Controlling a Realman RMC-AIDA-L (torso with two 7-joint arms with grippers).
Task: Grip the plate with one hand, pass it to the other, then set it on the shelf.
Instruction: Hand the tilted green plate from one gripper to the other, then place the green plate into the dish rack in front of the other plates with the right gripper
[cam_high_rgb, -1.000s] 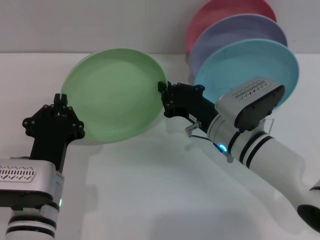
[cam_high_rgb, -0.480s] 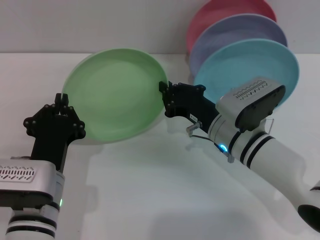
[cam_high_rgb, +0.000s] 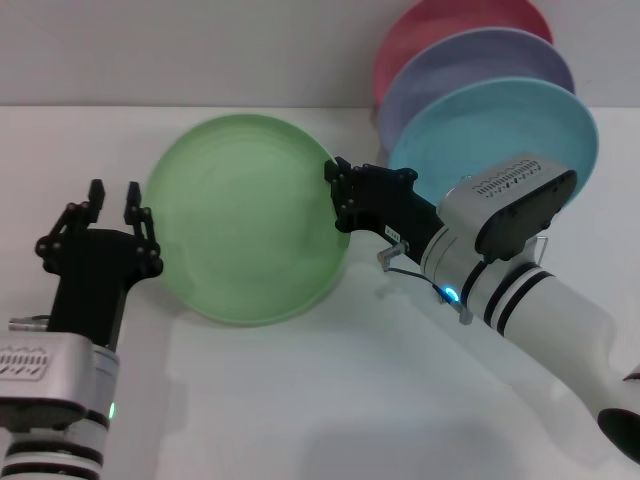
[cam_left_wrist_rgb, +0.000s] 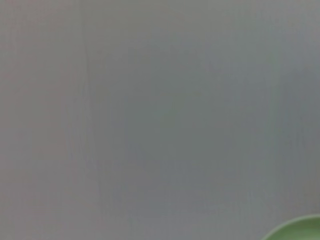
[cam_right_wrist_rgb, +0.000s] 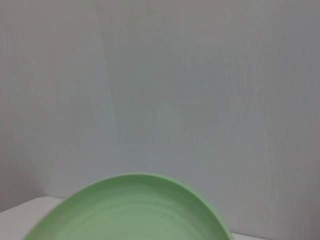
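The light green plate (cam_high_rgb: 250, 220) hangs tilted above the white table, held by its right edge. My right gripper (cam_high_rgb: 336, 190), black on the white arm with black bands and a blue light, is shut on that edge. My left gripper (cam_high_rgb: 113, 192), black with a green light, is open just left of the plate and clear of its rim. The plate also shows in the right wrist view (cam_right_wrist_rgb: 135, 210), and its rim shows in a corner of the left wrist view (cam_left_wrist_rgb: 300, 230). The silver wire shelf (cam_high_rgb: 459, 312) shows in part behind my right arm.
A pink plate (cam_high_rgb: 450, 25), a lavender plate (cam_high_rgb: 480, 65) and a sky-blue plate (cam_high_rgb: 500, 125) stand upright in the shelf at the back right. The white table (cam_high_rgb: 300, 400) stretches in front. A grey wall runs behind.
My left gripper has opened and let go of the green plate's left edge. The plate has swung lower and a little to the right, held by my right gripper alone.
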